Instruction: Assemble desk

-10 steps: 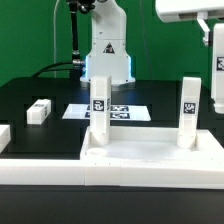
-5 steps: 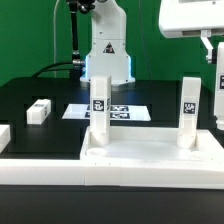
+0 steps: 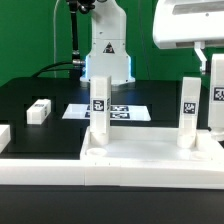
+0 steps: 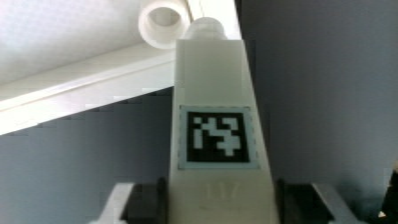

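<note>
Gripper [image 4: 214, 202] w/ tagged leg [image 4: 217, 85], 2 legs [image 3: 99, 108] upright on panel [image 3: 150, 166]

Robotics lab: black table [image 3: 40, 92], green backdrop [image 3: 25, 40], tagged marker board [image 3: 128, 111], white robot arm base [image 3: 107, 52].

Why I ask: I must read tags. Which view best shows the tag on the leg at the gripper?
The wrist view: the leg runs up the middle of the frame and its tag faces the camera, large. At the exterior view's right edge that leg is cropped, its tag small.
</note>
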Robot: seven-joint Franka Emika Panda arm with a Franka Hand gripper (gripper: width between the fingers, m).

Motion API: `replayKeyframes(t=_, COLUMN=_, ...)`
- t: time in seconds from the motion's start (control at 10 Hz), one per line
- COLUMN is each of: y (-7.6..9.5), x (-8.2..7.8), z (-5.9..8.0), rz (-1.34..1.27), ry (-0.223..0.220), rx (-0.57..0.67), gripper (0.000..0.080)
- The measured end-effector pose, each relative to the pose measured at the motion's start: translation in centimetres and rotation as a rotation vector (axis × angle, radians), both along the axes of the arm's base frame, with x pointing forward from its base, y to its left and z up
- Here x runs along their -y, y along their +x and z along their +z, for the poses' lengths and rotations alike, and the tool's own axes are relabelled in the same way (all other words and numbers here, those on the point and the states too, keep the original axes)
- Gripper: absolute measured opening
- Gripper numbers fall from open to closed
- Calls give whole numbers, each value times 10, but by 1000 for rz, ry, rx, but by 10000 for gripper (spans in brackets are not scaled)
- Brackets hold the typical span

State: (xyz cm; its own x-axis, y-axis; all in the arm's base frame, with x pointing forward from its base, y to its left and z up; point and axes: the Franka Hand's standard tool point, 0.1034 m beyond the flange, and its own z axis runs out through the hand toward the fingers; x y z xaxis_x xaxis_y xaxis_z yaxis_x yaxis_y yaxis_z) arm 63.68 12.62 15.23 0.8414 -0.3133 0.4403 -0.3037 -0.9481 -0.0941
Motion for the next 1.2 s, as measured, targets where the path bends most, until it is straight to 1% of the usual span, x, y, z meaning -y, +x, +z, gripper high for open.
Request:
replayKeyframes(t=0.1, y=0, x=6, z=-10, rz=1, ry=-10, rx=-13, gripper=287)
replayKeyframes(t=0.2, y=0, x=9, z=-13, rz=-4, ry=-9, rx=-22, gripper=287)
replayKeyframes(t=0.4, y=1, x=20, z=-13, rz=5, ry=-20, rx=-29, gripper=287)
replayKeyframes(t=0.6, y=-1, x=16, z=-18, rz=-2, ry=-12, rx=-35, gripper=287)
replayKeyframes(t=0.8, y=-1, x=17, z=-24, rz=-7, ry=-13, rx=-41, gripper=287)
replayKeyframes(t=1.2, y=1, x=17, z=-25, rz=-10, ry=-11, rx=-26, gripper=287)
